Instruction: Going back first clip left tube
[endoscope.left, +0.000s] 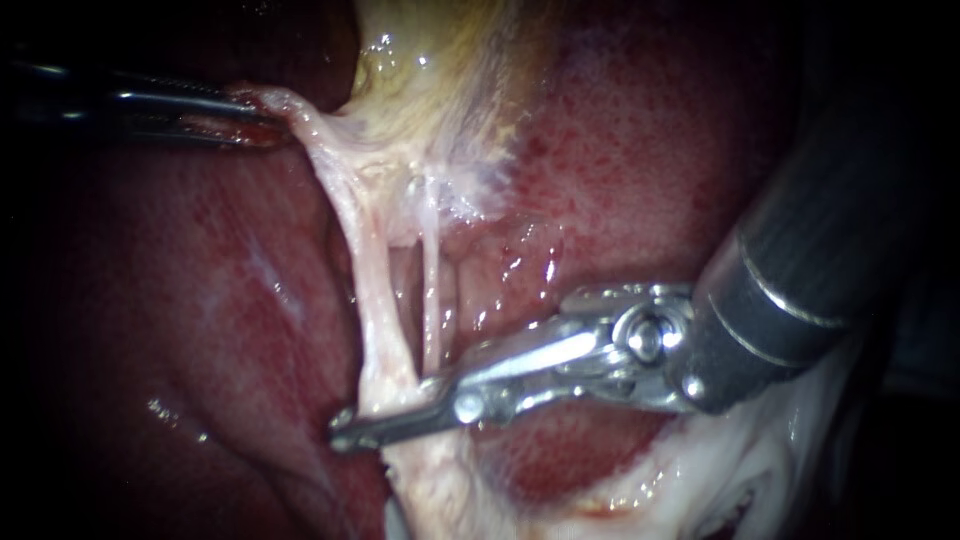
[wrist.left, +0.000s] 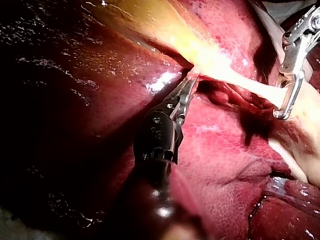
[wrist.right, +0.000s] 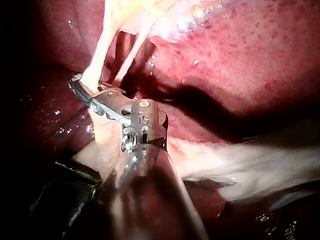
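Note:
Two pale tubes run down from the yellowish gallbladder (endoscope.left: 430, 60): the thick left tube (endoscope.left: 370, 290) and the thin right tube (endoscope.left: 430, 280). My right instrument (endoscope.left: 375, 420), silver-jawed, reaches across from the right. Its jaws are closed across the lower end of the left tube (wrist.right: 100, 50). I cannot make out a clip. My left instrument (endoscope.left: 262, 120) comes in at the upper left. Its dark jaws are shut on pale tissue at the gallbladder's edge (wrist.left: 191, 80) and hold it taut.
Red liver (endoscope.left: 650, 130) lies behind and to both sides of the tubes. A small glistening pink lump (endoscope.left: 525, 255) sits just right of the thin tube. White fatty tissue (endoscope.left: 720, 470) spreads under the right instrument's shaft (endoscope.left: 800, 280).

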